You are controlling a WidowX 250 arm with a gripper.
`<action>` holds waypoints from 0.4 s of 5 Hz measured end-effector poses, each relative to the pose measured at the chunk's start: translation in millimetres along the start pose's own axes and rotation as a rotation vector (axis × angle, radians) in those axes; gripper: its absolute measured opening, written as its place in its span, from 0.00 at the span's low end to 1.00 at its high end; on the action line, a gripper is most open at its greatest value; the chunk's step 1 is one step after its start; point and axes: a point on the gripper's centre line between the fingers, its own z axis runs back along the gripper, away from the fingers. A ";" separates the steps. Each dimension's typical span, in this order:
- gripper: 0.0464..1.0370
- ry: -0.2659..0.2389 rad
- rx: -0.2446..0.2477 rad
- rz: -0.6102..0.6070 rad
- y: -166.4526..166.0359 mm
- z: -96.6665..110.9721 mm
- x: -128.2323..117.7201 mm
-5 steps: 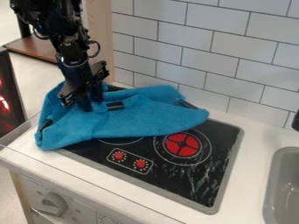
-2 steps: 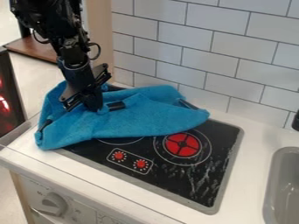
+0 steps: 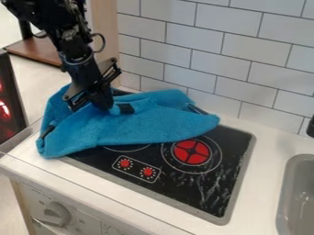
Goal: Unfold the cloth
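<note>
The gripper (image 3: 105, 106) is at the upper left, low over the stove's back left part, with its fingers shut on a pinch of the blue cloth (image 3: 147, 124). Folded and rumpled, the cloth covers the stove's left and back area and overlaps the white counter on the left. A short black strip lies on it just right of the fingertips, and other black pieces show at its left and right edges. Fabric rises in folds behind and left of the gripper.
The black stove top (image 3: 205, 193) has a red burner (image 3: 191, 152) and two small red circles in front of the cloth. A grey sink (image 3: 300, 197) is at the right. White wall tiles (image 3: 224, 69) stand behind the counter.
The gripper's fingers, apart at first, have shut on the cloth. Since then the gripper has shifted slightly up and right, and the pinched fabric and black strip have moved with it.
</note>
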 end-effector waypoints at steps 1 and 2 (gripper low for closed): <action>0.00 0.052 -0.028 -0.036 -1.1 12.4 -17.5; 0.00 0.121 -0.038 -0.097 3.0 19.1 -44.7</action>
